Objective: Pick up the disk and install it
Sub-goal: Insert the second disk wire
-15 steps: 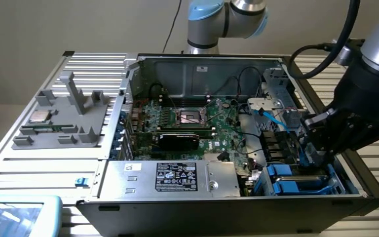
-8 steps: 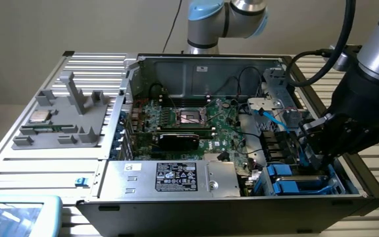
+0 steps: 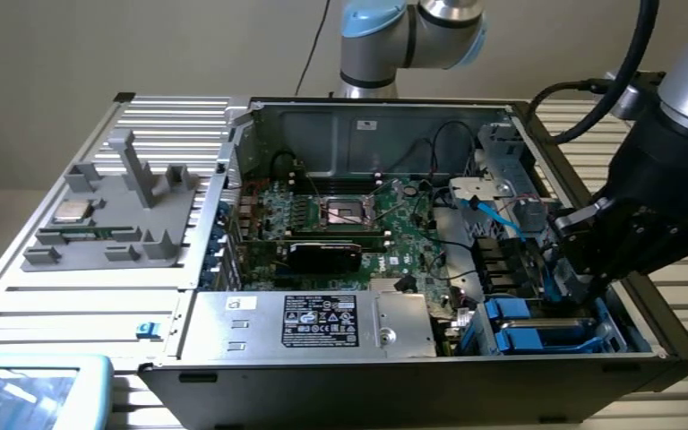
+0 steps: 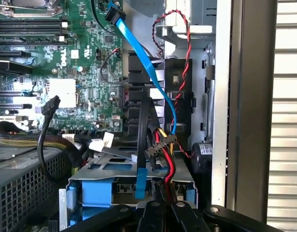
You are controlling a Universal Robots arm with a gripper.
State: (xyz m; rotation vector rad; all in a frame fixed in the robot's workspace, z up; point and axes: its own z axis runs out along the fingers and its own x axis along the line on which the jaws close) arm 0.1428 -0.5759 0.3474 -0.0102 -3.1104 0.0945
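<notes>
My gripper (image 3: pixel 580 298) reaches down into the drive bay at the near corner of the open computer case, on the exterior view's right. Its dark fingers (image 4: pixel 153 218) are shut together with nothing between them, right at the edge of the grey drive cage (image 4: pixel 124 173). Bright blue carrier plastic (image 4: pixel 97 195) sits inside that cage, also seen as blue carrier frames (image 3: pixel 533 337) below the gripper. I take this for the disk, slid into the bay. Its metal face and label are hidden by the cage.
A blue data cable (image 4: pixel 147 72) and red, yellow and black power wires (image 4: pixel 167 162) hang over the cage. Beside it lie the motherboard (image 3: pixel 344 219) and a silver box with a black label (image 3: pixel 308 322). The case wall (image 4: pixel 238 106) stands close. A grey fixture (image 3: pixel 105 224) sits outside.
</notes>
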